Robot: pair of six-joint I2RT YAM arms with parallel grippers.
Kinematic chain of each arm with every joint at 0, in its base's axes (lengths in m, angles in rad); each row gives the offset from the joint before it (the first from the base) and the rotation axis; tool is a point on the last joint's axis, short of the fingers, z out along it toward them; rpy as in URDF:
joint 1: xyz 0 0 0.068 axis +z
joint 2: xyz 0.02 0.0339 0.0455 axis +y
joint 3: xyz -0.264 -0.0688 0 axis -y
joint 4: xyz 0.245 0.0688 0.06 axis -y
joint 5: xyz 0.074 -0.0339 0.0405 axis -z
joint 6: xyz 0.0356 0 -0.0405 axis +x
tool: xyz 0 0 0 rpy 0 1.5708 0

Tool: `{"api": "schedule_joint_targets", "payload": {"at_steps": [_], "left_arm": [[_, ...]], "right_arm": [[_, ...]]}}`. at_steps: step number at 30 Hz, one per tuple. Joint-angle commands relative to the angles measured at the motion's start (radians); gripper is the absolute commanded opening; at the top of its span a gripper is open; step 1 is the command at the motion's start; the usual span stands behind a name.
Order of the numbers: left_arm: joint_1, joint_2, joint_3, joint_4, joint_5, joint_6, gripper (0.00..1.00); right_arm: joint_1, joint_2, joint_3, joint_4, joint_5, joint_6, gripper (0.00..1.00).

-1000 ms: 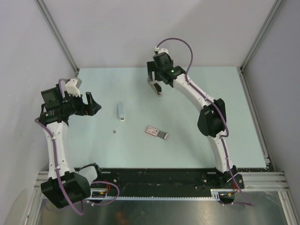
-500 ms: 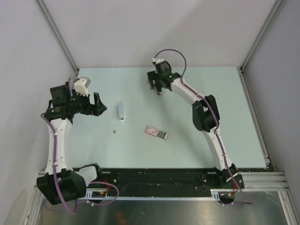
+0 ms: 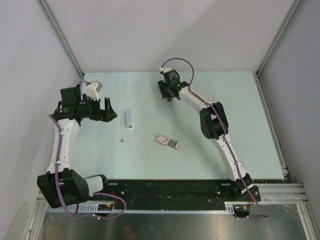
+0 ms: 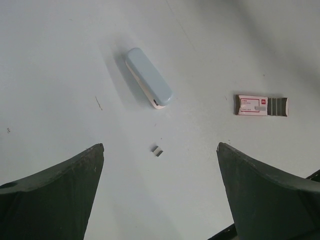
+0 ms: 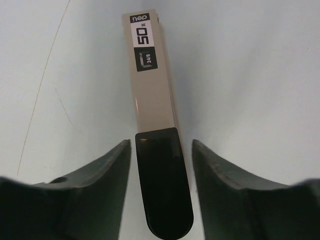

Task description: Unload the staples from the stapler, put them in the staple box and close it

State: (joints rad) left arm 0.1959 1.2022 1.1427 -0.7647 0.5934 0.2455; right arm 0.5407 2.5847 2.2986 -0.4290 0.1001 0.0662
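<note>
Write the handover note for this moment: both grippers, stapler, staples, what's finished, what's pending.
The left gripper is open and empty, above the table's left side.
The right gripper is open. Its fingers straddle the black end of the stapler, with gaps on both sides, so there is no grip yet.
The stapler lies flat at the far side of the table. The staples, one short strip, lie loose near a pale blue oblong piece, with the pink-and-white box further off.
Done: one strip is out.
Left: grip the stapler. Whether more staples remain inside cannot be seen.
</note>
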Motion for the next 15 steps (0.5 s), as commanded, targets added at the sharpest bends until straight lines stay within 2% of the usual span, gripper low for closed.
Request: {"api": "schedule_joint_targets", "payload": {"at_steps": [1,5,10,15], "left_arm": [[-0.023,0.016,0.038,0.017,-0.015,0.01,0.99],[-0.045,0.022,0.022,0.027,-0.03,0.012,0.99],[-0.076,0.016,-0.003,0.032,-0.036,0.01,1.0],[-0.085,-0.001,-0.014,0.033,-0.011,0.009,0.99]], "right_arm": [[0.0,-0.007,0.045,0.039,0.015,-0.017,0.51],[0.02,-0.031,0.017,0.042,0.009,-0.009,0.43],[0.069,-0.067,0.002,0.024,0.012,-0.003,0.4],[0.125,-0.093,0.009,0.014,0.031,0.023,0.14]]}}
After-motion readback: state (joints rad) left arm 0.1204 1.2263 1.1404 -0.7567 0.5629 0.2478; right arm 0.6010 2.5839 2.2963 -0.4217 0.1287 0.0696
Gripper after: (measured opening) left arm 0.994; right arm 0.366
